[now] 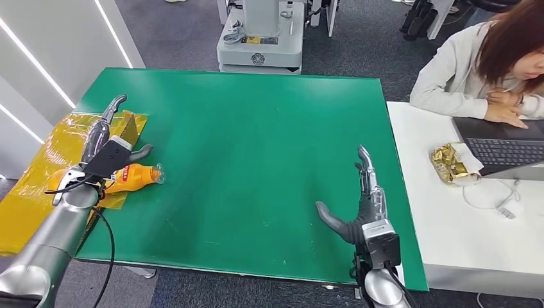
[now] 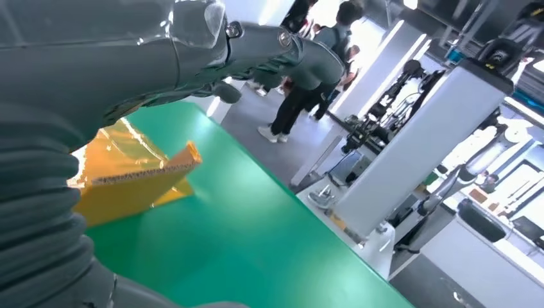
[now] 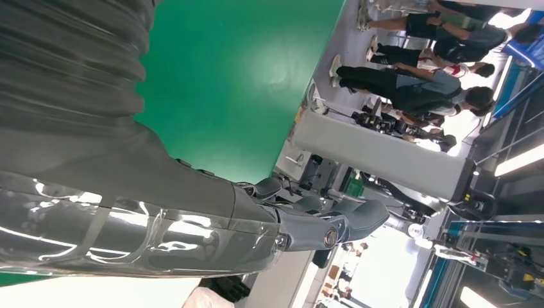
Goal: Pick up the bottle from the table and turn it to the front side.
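An orange bottle [image 1: 136,176] lies on its side near the left edge of the green table [image 1: 256,141], its clear cap end pointing right. My left hand [image 1: 106,138] hovers just over its rear part with fingers stretched out and thumb spread; the wrist hides part of the bottle. In the left wrist view the left hand [image 2: 192,51] holds nothing above the green table [image 2: 244,237]. My right hand [image 1: 359,199] is open and empty over the table's right front part, far from the bottle. The right wrist view also has the right hand [image 3: 192,212] with fingers straight.
A yellow plastic sheet [image 1: 45,167] and a cardboard piece [image 1: 130,125] lie at the table's left edge. At the white table [image 1: 449,218] on the right, a person [image 1: 487,64] works on a laptop [image 1: 507,144] beside a gold wrapper [image 1: 449,162]. A machine base [image 1: 260,45] stands beyond the far edge.
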Controlling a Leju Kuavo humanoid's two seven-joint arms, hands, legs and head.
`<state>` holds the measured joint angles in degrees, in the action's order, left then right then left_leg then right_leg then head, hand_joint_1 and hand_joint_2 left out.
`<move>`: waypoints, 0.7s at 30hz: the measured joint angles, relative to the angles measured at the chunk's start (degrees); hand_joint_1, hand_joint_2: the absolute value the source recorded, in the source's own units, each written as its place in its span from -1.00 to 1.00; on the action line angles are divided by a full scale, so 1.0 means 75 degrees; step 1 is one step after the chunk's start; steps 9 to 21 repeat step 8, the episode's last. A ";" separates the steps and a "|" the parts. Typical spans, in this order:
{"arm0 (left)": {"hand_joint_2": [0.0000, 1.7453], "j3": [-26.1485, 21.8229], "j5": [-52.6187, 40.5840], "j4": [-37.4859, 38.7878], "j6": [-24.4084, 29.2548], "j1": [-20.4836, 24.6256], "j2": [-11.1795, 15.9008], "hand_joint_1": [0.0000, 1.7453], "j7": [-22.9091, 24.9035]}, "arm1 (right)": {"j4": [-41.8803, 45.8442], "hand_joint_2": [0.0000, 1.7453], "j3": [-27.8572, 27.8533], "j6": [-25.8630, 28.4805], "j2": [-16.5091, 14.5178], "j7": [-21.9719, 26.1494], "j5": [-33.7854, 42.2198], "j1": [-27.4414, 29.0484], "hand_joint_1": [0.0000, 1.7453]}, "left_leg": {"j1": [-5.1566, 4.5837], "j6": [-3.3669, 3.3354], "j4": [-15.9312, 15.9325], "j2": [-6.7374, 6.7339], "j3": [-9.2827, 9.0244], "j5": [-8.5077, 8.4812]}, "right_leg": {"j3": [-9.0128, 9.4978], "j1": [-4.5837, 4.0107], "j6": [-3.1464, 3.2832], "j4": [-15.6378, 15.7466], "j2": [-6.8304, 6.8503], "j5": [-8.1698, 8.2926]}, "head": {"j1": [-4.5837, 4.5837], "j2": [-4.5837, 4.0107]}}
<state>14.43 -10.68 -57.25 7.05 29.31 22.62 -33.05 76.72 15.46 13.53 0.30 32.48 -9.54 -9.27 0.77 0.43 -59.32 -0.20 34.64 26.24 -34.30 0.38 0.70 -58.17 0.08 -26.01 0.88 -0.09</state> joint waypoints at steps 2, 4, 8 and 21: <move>1.00 -0.0069 0.0131 -0.0177 -0.0022 -0.0035 -0.0169 -1.00 -0.0034 | -0.0058 1.00 0.0031 0.0029 0.0001 0.0009 0.0024 -0.0041 -1.00 | 0.0000 0.0000 -0.0002 0.0002 -0.0001 0.0000 | 0.0000 0.0000 0.0000 0.0000 0.0003 0.0000 | -0.0001 0.0000; 1.00 -0.0110 0.0352 -0.0351 -0.0127 -0.0031 -0.0383 -1.00 -0.0073 | -0.0099 1.00 0.0058 0.0057 0.0001 0.0032 0.0051 -0.0072 -1.00 | -0.0001 -0.0001 -0.0004 0.0007 -0.0001 -0.0001 | 0.0001 0.0000 0.0000 0.0001 0.0009 0.0001 | -0.0001 0.0000; 1.00 -0.0174 0.0984 -0.0627 -0.0554 0.0062 -0.0887 -1.00 -0.0117 | -0.0128 1.00 0.0103 0.0160 0.0001 0.0089 0.0088 -0.0082 -1.00 | -0.0001 -0.0001 -0.0009 0.0011 0.0000 -0.0001 | 0.0002 0.0001 -0.0001 0.0001 0.0012 0.0001 | -0.0002 0.0000; 1.00 -0.0174 0.0984 -0.0627 -0.0554 0.0062 -0.0887 -1.00 -0.0117 | -0.0128 1.00 0.0103 0.0160 0.0001 0.0089 0.0088 -0.0082 -1.00 | -0.0001 -0.0001 -0.0009 0.0011 0.0000 -0.0001 | 0.0002 0.0001 -0.0001 0.0001 0.0012 0.0001 | -0.0002 0.0000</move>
